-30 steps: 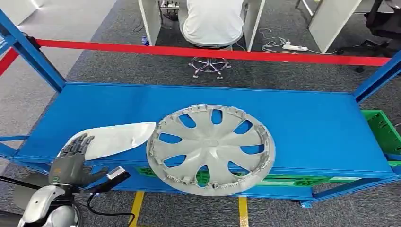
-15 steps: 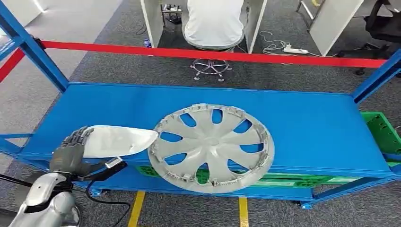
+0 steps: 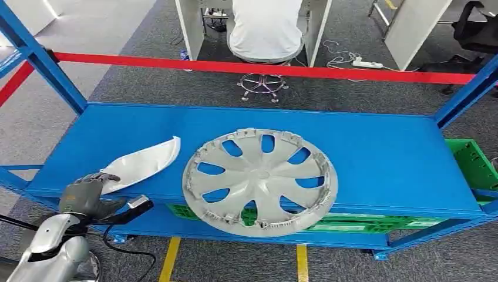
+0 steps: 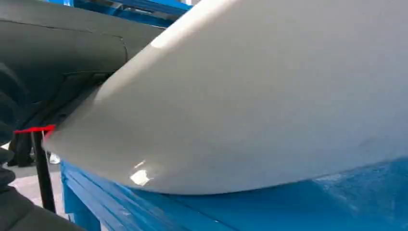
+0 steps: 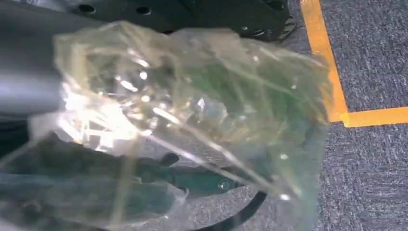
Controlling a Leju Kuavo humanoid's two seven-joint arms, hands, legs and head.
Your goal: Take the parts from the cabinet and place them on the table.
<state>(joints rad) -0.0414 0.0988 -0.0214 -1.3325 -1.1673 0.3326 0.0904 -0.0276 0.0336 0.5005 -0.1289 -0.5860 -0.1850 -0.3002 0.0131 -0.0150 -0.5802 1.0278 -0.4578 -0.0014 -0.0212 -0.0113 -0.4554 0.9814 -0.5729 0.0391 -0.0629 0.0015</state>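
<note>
Head view: left hand (image 3: 87,197) grips the near end of the white panel (image 3: 144,164) at the blue shelf's (image 3: 382,158) front-left edge, long axis running away toward the hubcap (image 3: 260,182). Left wrist view: panel (image 4: 250,96) just above shelf. Right wrist view: clear wrap (image 5: 192,120); right fingers' state unreadable.

Blue steel shelf (image 3: 382,147), top level: one silver hubcap (image 3: 260,181), lying flat, its near rim overhanging the front edge. To its left, one white curved panel (image 3: 144,163), gripped at its near end by the left hand (image 3: 85,195), far end tilted up toward the hubcap, apart from it. Green crate (image 3: 473,158) on a lower level. Red rail (image 3: 264,69) behind; seated person (image 3: 265,26) beyond.
</note>
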